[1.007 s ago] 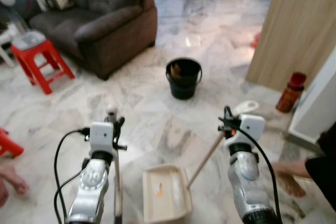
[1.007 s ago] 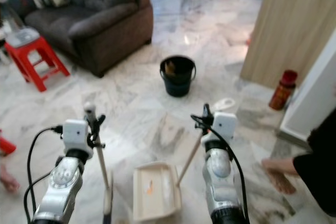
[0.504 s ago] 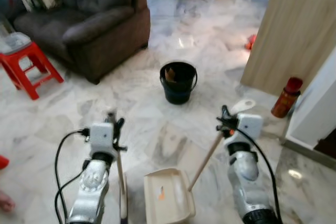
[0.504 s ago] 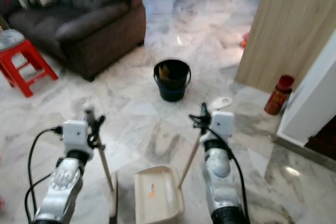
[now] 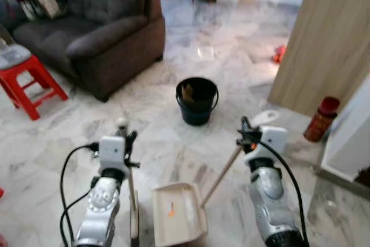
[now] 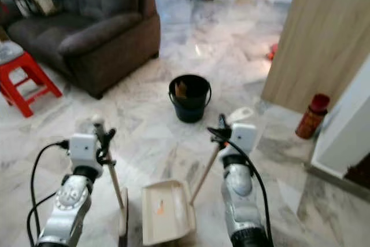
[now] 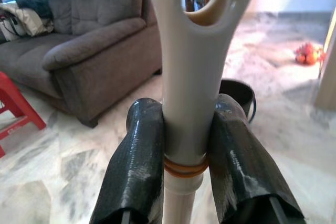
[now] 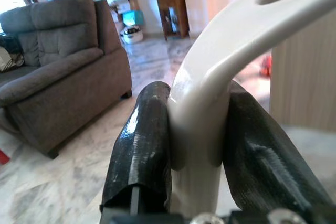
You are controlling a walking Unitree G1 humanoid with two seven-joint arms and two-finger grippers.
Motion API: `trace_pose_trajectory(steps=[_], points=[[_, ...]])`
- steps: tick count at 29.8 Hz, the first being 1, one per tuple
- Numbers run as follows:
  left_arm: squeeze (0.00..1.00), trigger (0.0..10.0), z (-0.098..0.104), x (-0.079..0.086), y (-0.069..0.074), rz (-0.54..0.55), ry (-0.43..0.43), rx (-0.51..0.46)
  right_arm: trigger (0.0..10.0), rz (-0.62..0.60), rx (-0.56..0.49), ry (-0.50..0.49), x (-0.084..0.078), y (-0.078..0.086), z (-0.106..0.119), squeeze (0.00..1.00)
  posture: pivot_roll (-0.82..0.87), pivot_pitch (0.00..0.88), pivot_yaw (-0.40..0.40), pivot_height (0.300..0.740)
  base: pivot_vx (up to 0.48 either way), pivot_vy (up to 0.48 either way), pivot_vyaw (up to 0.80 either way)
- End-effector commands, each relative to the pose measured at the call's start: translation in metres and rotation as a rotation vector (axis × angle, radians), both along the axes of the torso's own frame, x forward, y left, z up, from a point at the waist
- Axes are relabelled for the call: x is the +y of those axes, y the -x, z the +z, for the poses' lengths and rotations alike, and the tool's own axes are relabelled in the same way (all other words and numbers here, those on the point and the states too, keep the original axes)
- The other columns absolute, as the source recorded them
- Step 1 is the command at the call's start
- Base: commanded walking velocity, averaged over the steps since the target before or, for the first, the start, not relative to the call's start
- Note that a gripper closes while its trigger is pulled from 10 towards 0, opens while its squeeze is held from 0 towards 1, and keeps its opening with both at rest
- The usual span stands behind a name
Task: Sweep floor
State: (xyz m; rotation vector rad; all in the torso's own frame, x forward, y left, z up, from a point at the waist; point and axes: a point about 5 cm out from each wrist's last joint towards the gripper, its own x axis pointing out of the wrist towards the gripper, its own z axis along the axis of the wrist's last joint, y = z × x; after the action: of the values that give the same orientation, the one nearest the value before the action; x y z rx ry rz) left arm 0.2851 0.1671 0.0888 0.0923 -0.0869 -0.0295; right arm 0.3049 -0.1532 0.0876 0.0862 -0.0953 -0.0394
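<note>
Two grippers are clamping tools for you. Your left gripper [image 7: 190,145] is squeezing the broom handle [image 7: 191,77] between its black fingers [image 7: 137,156], just under the handle's hanging hole; in the head views the broom [image 5: 132,203] is standing nearly upright with its lower end on the marble floor [image 5: 69,137]. Your right gripper [image 8: 202,145] is pinching the curved top of the dustpan handle [image 8: 231,40], and the wooden stick is slanting down to the cream dustpan [image 5: 178,213], which is sitting on the floor between the arms with a small orange scrap on it. Ahead, a black bucket [image 5: 197,100] is standing near a grey sofa [image 5: 92,27]; a red stool [image 5: 26,76] is sitting off to the left.
</note>
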Motion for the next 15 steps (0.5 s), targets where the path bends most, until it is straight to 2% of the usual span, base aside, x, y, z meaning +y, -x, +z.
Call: trace_pose_trajectory(steps=[1,15], points=[[0.0,10.0,0.009,0.0057,-0.002,0.011,-0.002,-0.041,10.0,0.028,-0.063,0.001,0.008,-0.005,0.015,0.0,0.11,0.0,0.039,0.74,0.341,0.0,0.0],[0.0,10.0,0.0089,0.0064,-0.0019,0.011,-0.002,-0.04,10.0,0.055,-0.063,0.001,0.012,-0.0038,0.0142,0.0,0.11,0.0,0.041,0.74,0.341,0.0,0.0]])
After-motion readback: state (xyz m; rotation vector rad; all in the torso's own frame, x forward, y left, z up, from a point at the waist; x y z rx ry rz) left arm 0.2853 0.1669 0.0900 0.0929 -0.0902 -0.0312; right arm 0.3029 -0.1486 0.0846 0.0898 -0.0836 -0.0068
